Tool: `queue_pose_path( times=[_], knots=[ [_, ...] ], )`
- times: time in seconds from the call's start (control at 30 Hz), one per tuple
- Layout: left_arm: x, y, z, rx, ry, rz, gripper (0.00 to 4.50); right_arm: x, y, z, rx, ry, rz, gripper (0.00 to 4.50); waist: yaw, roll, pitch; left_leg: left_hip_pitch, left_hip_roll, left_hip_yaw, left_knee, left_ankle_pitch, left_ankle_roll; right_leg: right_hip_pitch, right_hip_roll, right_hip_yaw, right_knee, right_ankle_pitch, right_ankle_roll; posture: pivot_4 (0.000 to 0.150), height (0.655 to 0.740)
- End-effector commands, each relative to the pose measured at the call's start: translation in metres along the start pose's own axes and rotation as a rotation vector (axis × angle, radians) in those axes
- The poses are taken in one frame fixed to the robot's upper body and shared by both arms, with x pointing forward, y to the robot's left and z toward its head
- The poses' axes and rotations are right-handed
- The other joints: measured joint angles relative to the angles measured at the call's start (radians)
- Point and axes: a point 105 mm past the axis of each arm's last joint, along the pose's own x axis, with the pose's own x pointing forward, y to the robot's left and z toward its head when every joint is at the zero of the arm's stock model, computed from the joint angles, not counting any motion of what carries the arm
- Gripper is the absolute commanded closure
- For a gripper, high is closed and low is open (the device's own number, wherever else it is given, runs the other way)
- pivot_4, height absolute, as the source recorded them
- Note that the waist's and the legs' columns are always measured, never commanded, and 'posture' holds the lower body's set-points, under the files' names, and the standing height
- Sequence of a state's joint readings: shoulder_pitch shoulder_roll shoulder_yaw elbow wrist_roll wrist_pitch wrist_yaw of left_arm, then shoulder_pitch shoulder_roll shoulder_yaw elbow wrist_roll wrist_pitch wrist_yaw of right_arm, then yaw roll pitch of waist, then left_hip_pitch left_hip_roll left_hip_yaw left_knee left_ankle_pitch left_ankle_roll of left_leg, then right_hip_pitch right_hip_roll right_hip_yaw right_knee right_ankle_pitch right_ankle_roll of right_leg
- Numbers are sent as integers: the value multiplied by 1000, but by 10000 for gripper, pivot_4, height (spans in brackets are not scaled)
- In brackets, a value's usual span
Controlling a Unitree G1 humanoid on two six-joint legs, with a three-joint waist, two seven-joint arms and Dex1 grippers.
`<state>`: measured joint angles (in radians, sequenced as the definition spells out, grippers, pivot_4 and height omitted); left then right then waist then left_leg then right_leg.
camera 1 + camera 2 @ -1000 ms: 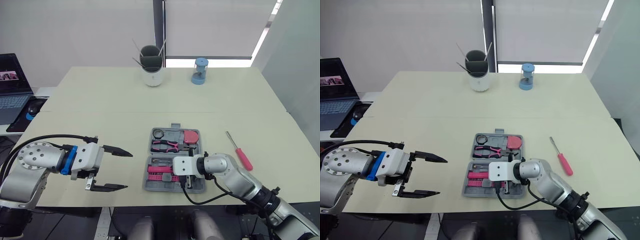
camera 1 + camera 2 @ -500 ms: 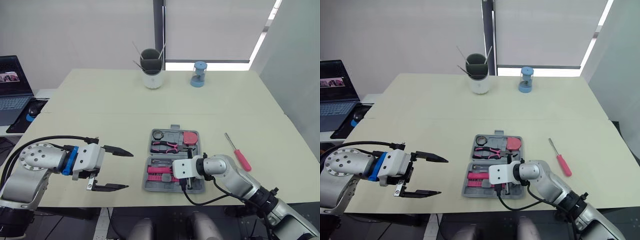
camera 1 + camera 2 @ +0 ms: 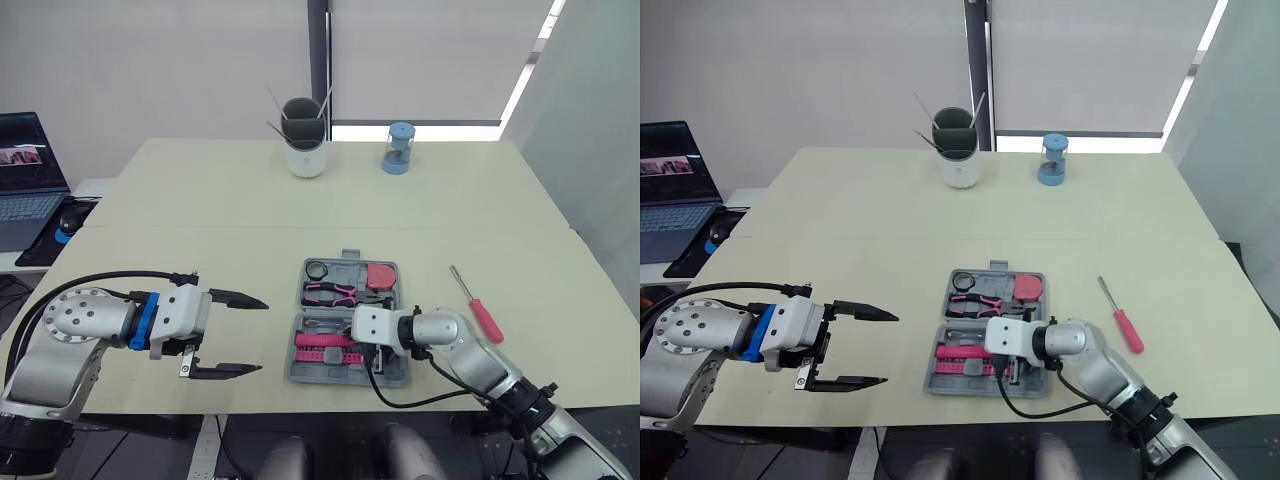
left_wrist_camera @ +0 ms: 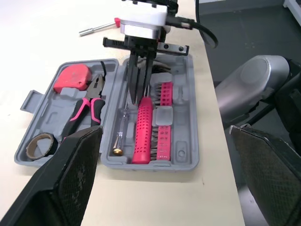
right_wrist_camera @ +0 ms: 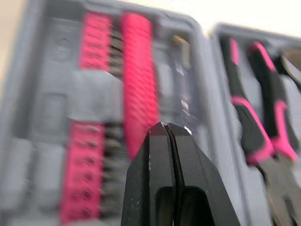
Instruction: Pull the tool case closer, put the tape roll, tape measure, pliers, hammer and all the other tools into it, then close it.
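The grey tool case (image 3: pixel 296 375) lies open near the table's front edge. Its far half holds a tape roll (image 3: pixel 317 268), pink-handled pliers (image 3: pixel 335 291) and a red tape measure (image 3: pixel 381 275). Its near half holds a pink-handled hammer (image 4: pixel 142 129), bits and a small screwdriver (image 4: pixel 121 132). My right gripper (image 4: pixel 141 87) is shut, and its tips point down into the near half at the hammer's head end. My left gripper (image 3: pixel 245 335) hangs open to the left of the case with nothing in it. A red-handled screwdriver (image 3: pixel 480 312) lies on the table to the right of the case.
At the back of the table stand a cup of sticks (image 3: pixel 303 135) and a blue hourglass (image 3: pixel 398 146). A laptop (image 3: pixel 25 180) and a mouse (image 3: pixel 68 213) sit on a side desk at the left. The case lies close to the table's front edge.
My right gripper has edged slightly toward the case's right end and is still shut. The left gripper is where it was.
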<state>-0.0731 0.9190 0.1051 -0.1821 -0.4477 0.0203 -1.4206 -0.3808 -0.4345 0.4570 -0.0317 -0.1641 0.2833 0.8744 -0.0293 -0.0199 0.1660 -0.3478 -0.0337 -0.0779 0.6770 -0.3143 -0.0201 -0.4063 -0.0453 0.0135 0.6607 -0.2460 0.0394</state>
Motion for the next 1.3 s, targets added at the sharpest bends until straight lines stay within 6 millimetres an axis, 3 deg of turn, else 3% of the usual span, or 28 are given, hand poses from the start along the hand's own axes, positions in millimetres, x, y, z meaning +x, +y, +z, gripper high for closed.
queue_pose_path(
  times=[0.03,0.13,0.27,0.47,0.67,0.87,0.93,1.07,1.3],
  knots=[
    [-4,5,3,4,-17,49,0,-21,-17,34,9,-152,-61,44657,0,0,0,0,0,0,0,0,0,0,0,0,0,0,0,1500,7400],
    [-6,8,1,-14,-15,97,0,-50,-25,35,45,-190,-87,44657,1,1,1,-1,1,-1,-2,-1,0,0,0,0,-2,0,0,1500,7400],
    [-13,15,-2,-69,-19,178,0,-94,-35,23,98,-191,-115,37154,5,2,4,-3,1,-1,-2,-2,0,0,-1,0,-6,0,0,1500,7400],
    [-34,27,-17,-209,22,322,0,-159,-38,-8,164,-147,-116,19414,3,3,5,-7,2,-2,-2,-2,1,0,-4,-1,-11,0,0,1500,7400],
    [-65,36,-36,-334,70,496,0,-221,-55,-50,251,-33,-276,248,1,3,6,-6,3,1,-2,-3,1,0,-4,-1,-12,0,0,1500,7400],
    [-95,43,-58,-386,93,705,0,-273,-74,-88,395,-17,-554,248,2,4,6,-6,3,1,-2,-2,1,0,-4,0,-12,0,0,1500,7400],
    [-102,44,-69,-387,108,769,0,-284,-71,-107,437,9,-616,248,2,4,6,-6,3,1,-2,-2,1,0,-4,1,-12,0,0,1500,7400],
    [-106,43,-80,-406,117,817,0,-298,-65,-125,479,44,-677,248,2,4,7,-6,3,2,-2,-2,1,0,-5,1,-12,0,0,1500,7400],
    [-107,47,-81,-401,115,852,0,-304,-67,-131,507,28,-730,248,1,4,7,-5,3,3,-2,-2,1,0,-6,2,-12,1,0,1500,7400]
  ],
)
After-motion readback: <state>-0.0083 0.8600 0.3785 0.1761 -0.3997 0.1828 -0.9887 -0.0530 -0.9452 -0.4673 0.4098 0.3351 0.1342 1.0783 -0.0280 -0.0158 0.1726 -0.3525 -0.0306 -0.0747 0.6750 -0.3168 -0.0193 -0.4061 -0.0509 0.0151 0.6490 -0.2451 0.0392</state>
